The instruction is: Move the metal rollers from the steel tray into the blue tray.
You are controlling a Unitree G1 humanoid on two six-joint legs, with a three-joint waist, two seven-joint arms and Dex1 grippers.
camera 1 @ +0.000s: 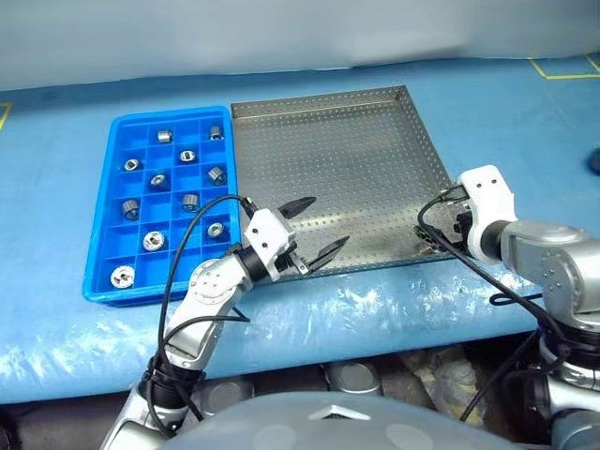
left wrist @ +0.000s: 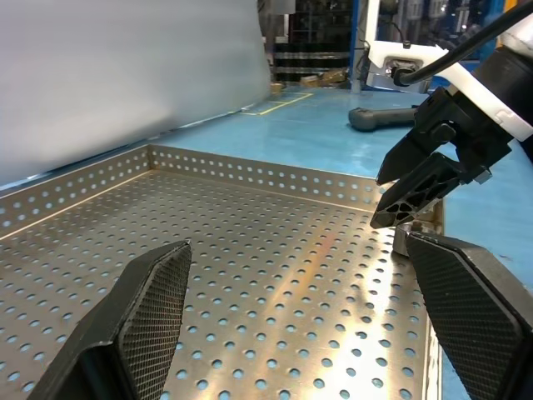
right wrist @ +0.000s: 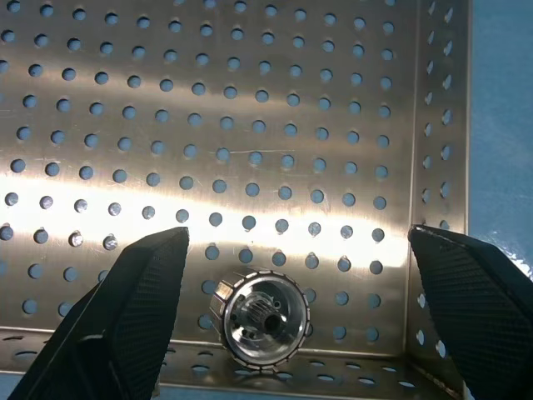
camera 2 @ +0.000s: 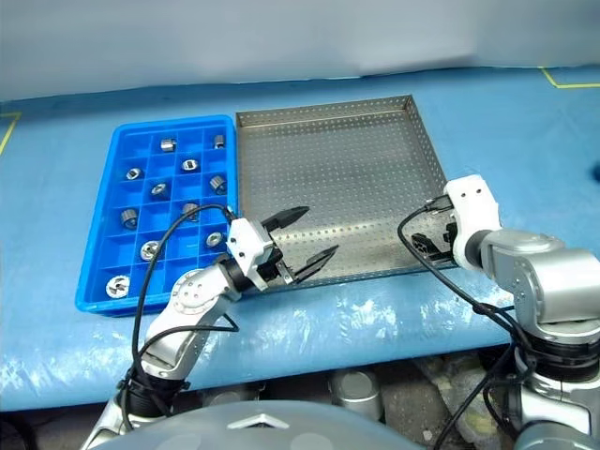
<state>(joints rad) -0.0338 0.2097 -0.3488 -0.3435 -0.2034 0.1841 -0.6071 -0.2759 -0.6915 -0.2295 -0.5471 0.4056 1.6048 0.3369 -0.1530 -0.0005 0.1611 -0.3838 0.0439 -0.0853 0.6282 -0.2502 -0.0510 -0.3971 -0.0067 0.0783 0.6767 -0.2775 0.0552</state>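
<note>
The steel tray (camera 1: 337, 141) lies mid-table with the blue tray (camera 1: 101, 234) against its left side. Several metal rollers (camera 1: 153, 241) sit in the blue tray's compartments. One metal roller (right wrist: 262, 318) rests on the perforated floor in the steel tray's near right corner. My right gripper (right wrist: 304, 333) is open and points down at that corner, with the roller between its fingers (right wrist: 141, 308) and untouched. My left gripper (camera 1: 314, 230) is open and empty, level over the steel tray's near left edge, pointing toward the right gripper (left wrist: 425, 175).
A pale blue cover (camera 1: 375, 309) drapes the table, and its front edge runs beneath my arms. A dark object (camera 1: 595, 161) lies at the far right edge. Yellow tape lines (camera 1: 562, 70) mark the back right corner.
</note>
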